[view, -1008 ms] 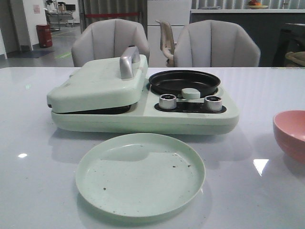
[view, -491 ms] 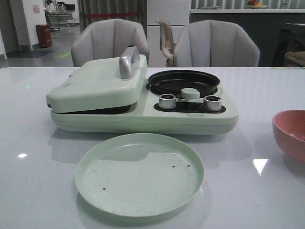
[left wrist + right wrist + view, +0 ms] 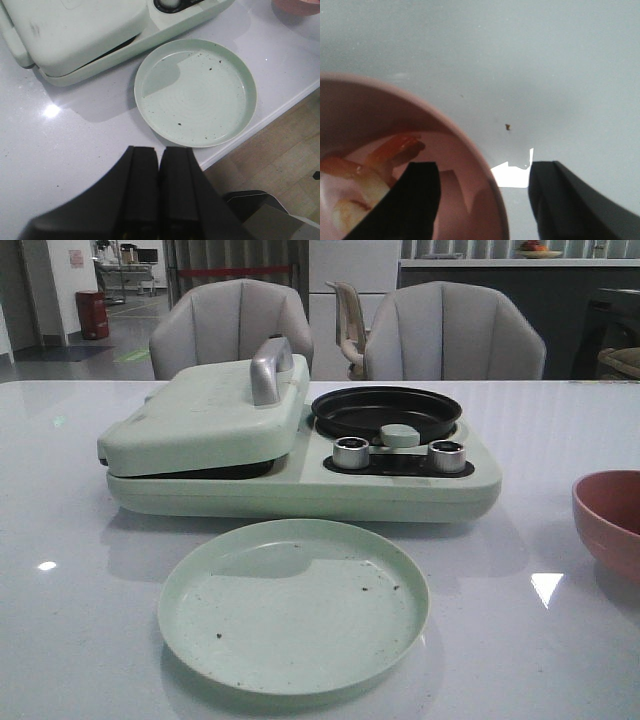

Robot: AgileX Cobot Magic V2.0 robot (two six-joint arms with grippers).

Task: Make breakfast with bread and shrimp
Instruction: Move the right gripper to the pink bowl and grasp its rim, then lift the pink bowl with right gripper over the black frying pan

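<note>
A pale green plate (image 3: 293,605) sits low and centre in the front view, holding only dark crumbs. Behind it stands the cooker (image 3: 300,455), lid shut, with a black pan (image 3: 386,412) on its right half. A pink bowl (image 3: 610,520) at the right edge holds the shrimp (image 3: 395,148) (orange-pink, at lower left of the right wrist view). The right gripper (image 3: 482,200) is spread wide, straddling the bowl's rim, one finger just beside the shrimp. The left gripper (image 3: 159,187) is closed on nothing, below the plate in its frame.

Before me a pale green plate (image 3: 293,605) lay bare on the tabletop (image 3: 80,640), just before the closed green cooker (image 3: 300,455). A pink bowl (image 3: 608,520) sat at my right edge.
</note>
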